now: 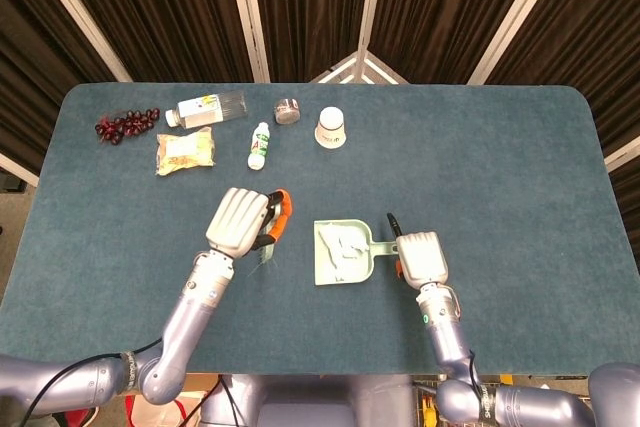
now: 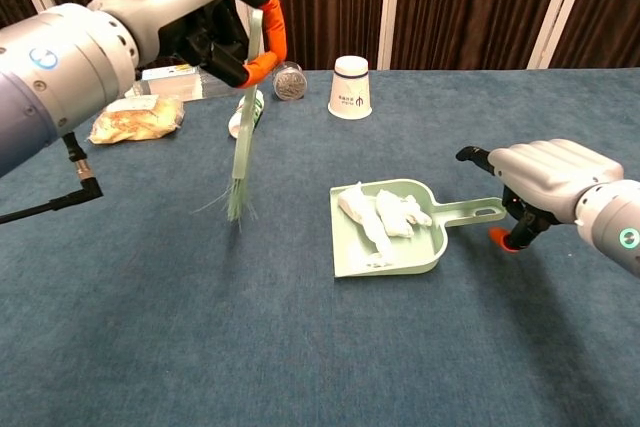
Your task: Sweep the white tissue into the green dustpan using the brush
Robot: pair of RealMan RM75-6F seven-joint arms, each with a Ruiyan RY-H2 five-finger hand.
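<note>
The white tissue lies crumpled inside the green dustpan, which sits flat on the tabletop with its handle pointing toward the right robot hand. That robot hand rests just beside the handle end, fingers curled downward; it no longer grips the handle. The left robot hand holds the brush upright by its top, bristles hanging just above or barely on the tabletop, well apart from the dustpan's open edge.

The sweeping looks done, so the step in hand is probably putting the brush down. It should be lowered gently and laid flat, clear of the pan so nothing tips the tissue back out.

Counted: two pieces of tissue, one dustpan, one brush. Along the far side stand one paper cup, one small white bottle, one clear bottle, one small jar, one snack packet and one bunch of grapes.
</note>
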